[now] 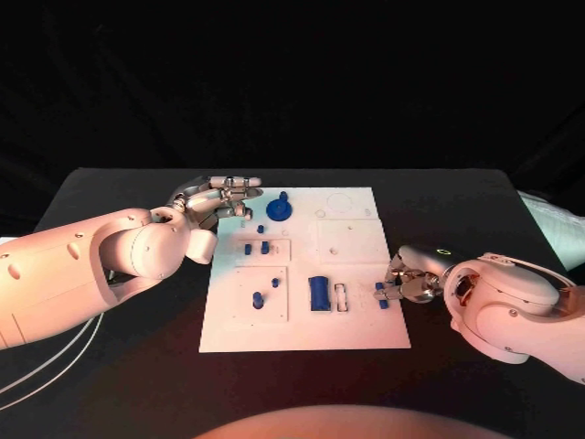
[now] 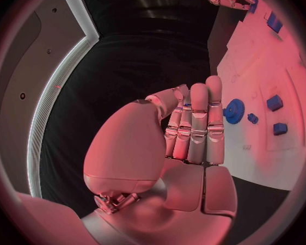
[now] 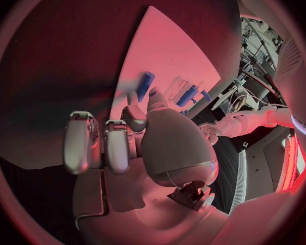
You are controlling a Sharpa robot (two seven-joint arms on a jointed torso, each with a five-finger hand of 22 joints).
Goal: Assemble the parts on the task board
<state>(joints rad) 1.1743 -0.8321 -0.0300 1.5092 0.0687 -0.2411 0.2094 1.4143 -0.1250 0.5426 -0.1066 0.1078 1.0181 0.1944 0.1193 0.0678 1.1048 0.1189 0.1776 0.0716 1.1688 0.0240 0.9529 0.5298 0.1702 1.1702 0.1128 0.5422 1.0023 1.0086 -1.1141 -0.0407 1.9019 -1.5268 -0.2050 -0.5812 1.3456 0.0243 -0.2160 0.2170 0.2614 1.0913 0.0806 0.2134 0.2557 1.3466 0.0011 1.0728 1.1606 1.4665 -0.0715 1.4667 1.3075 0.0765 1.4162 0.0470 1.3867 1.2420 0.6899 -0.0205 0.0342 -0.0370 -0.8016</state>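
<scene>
The left hand (image 1: 218, 203) hovers with fingers straight together, empty; the right hand (image 1: 409, 282) curls its fingers downward.

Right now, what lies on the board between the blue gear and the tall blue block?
In the head view, between the blue gear and tall blue block lies bare board, with three small blue pieces off to the left.

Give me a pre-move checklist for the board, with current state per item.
1. Task board lies flat and square on the table: ok.
2. Left hand at the board's far left corner, beside the blue gear; head view suggests a small piece at its fingertips, but wrist view shows nothing between the fingers: cannot tell.
3. Right hand at the board's right edge, fingertips at a small blue part; firm hold: cannot tell.
4. Long blue block sits in its slot: ok.
5. Small blue parts on the left panels seated: cannot tell.
6. Hands well apart from each other: ok.
</scene>
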